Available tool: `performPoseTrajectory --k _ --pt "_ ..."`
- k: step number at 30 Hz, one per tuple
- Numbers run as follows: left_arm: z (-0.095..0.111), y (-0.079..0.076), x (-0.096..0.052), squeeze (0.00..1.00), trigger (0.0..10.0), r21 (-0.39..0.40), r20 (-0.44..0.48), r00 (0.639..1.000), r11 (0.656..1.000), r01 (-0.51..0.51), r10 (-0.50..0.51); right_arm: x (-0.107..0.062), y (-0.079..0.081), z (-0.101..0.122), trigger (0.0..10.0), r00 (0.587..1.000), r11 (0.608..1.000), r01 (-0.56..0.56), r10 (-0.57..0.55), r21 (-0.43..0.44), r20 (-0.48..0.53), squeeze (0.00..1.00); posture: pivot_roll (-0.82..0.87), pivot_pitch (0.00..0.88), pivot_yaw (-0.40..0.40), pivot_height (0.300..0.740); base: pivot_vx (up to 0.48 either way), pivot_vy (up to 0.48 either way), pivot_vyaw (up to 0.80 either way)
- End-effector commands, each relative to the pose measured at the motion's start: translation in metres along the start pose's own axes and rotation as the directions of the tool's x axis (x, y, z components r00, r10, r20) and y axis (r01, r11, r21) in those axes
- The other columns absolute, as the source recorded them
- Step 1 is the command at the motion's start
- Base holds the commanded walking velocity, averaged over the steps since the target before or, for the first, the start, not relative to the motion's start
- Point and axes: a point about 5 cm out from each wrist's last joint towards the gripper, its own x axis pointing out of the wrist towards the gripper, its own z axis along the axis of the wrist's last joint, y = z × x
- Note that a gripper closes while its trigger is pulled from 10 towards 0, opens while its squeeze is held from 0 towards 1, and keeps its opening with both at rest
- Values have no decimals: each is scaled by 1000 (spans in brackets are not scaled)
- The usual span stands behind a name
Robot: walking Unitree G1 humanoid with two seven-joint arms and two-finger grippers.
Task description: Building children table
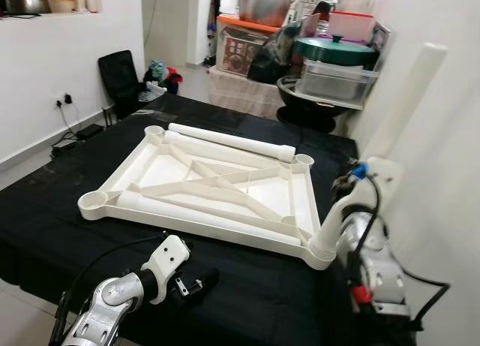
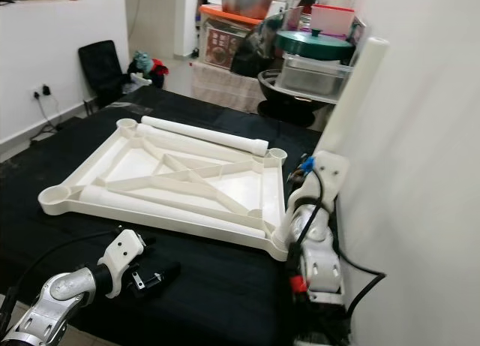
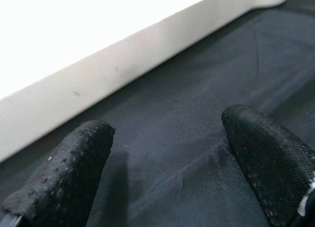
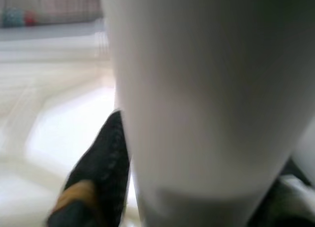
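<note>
We had the white tabletop lying underside up on the black cloth, sockets exposed. Our right gripper clasped a leg planted upright in the near right corner socket — presumably to seat it — while our left gripper rested spread wide beside the near edge.

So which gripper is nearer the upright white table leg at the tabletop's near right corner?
Right. The right gripper is closed around the upright leg at its socket. The left gripper rests open on the black cloth, in front of the tabletop.
</note>
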Motion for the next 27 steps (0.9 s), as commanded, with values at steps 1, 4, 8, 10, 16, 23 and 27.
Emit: performPoseTrajectory --k 1,4,8,10,16,23,27 --pt "-2 -3 2 0 10000 -1 -8 1000 1000 9 -9 2 4 7 10000 999 999 -45 44 20 21 1000 66 0 -116 740 0 0 0" --pt "-2 -3 1 0 10000 -4 -8 1000 1000 9 -9 5 11 24 10000 982 982 -172 165 74 95 0 65 0 -115 740 0 0 0" --pt "-2 -3 1 0 10000 -3 -7 1000 1000 10 -10 -1 20 44 10000 916 921 -377 355 97 184 0 64 0 -112 740 0 0 0" --pt "-2 -2 1 0 10000 -1 -7 1000 1000 9 -9 -13 30 58 10000 809 825 -563 536 54 243 0 64 0 -111 740 0 0 0" --pt "-1 -1 2 0 10000 4 -5 1000 1000 9 -9 -51 49 67 10000 482 514 -848 850 -132 213 0 67 0 -114 740 0 0 0" --pt "-1 -1 1 0 10000 5 -3 1000 1000 6 -6 -46 53 52 0 499 520 -839 852 -160 157 0 76 0 -116 740 0 0 0" --pt "-1 0 1 0 10000 7 -4 1000 1000 5 -5 -35 49 44 0 575 589 -791 808 -168 124 0 77 0 -117 740 0 0 0"
